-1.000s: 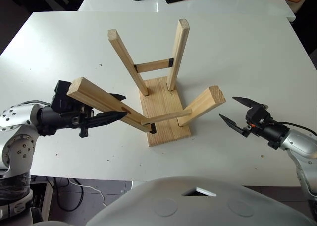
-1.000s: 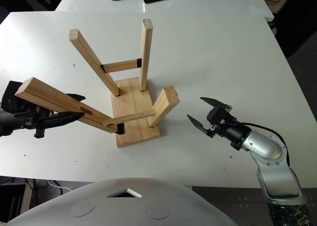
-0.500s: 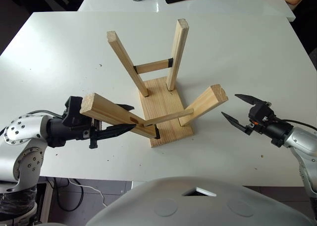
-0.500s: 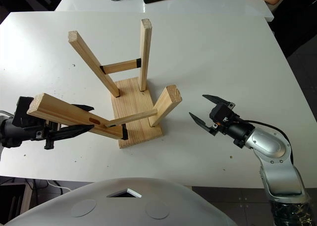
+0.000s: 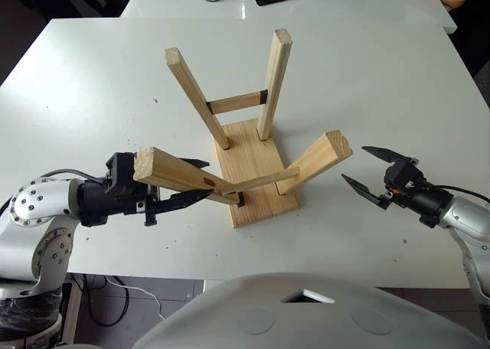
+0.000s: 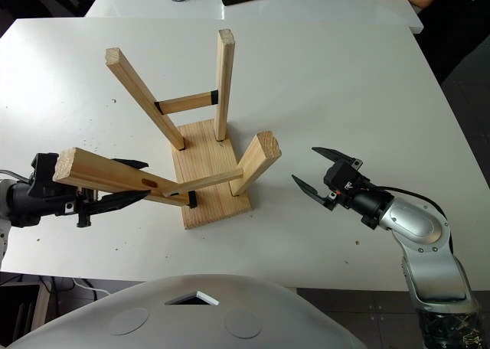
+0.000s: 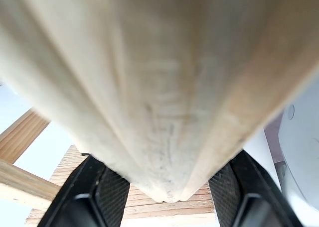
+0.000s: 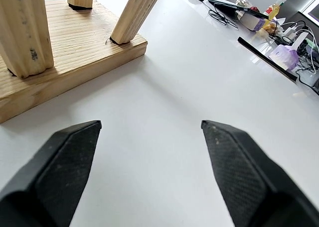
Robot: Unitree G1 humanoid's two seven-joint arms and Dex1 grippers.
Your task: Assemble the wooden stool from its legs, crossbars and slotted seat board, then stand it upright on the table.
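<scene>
Clamping the near-left leg (image 5: pixel 170 174), the left gripper (image 5: pixel 200 181) sits at mid-left of frame, fingers (image 7: pixel 99 192) either side of the wood near its free end. The leg's long axis runs from mid-left down to frame centre at a low slant. Its far end meets the seat board (image 5: pixel 249 146) at the board's lower-left corner, by the front crossbar (image 5: pixel 260 181). That crossbar runs right to the second slanted leg (image 5: pixel 314 161), which leans out toward centre right.

Right gripper (image 5: pixel 354 164) is at right of frame, jaws wide, holding nothing. It's just beside that leg's top end, not touching, and is the nearer arm for it.

Back legs (image 5: pixel 197 96) and back crossbar (image 5: pixel 236 102) stand in the board, upper centre.

My read: both front legs already stand up from the board. There's open table (image 5: pixel 92 81) to the sides, with its lower edge close below both grippers.
</scene>
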